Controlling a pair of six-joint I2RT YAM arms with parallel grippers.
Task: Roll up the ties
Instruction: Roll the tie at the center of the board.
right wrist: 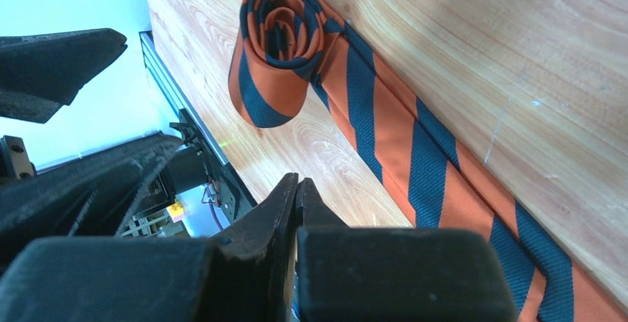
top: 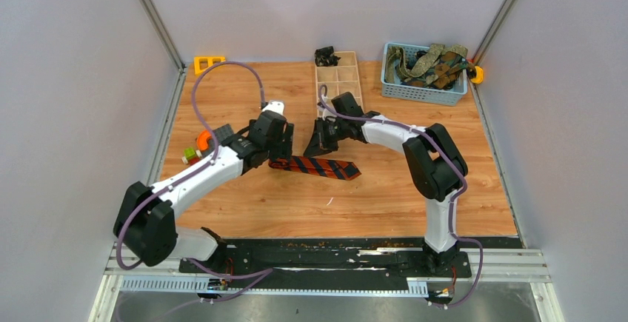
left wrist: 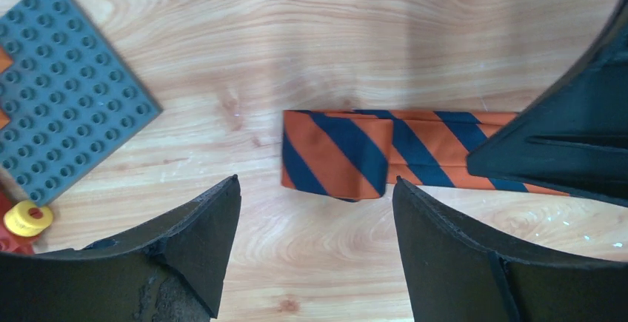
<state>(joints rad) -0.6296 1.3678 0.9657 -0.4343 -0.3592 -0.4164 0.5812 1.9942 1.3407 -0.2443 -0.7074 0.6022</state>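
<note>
The orange-and-navy striped tie (top: 315, 166) lies on the desk (top: 244, 203), rolled at one end only. That roll (right wrist: 278, 41) is a loose coil of a few turns, resting on the wood just ahead of the gap between the left jaws and touching neither of them. The left jaws stand wide apart and hold nothing. From the roll, the flat striped length (left wrist: 437, 148) runs away toward the right jaws, which are pinched fully together and empty. Seen from the left wrist they sit over that flat part, though I cannot tell whether they press on it. As a judgement, the first tie is only begun: most of its length, out to the wide end beyond the right jaws, has yet to be wound up, and the loose coil looks likely to slacken with nothing gripping it. Well past both jaws, at the far right of the desk, a blue basket (top: 403, 91) holds a heap of olive and brown ties (top: 429, 61), none rolled. Beside it is a divided tray (top: 354, 85) with one dark bundle (top: 326, 56), too small to identify.
</note>
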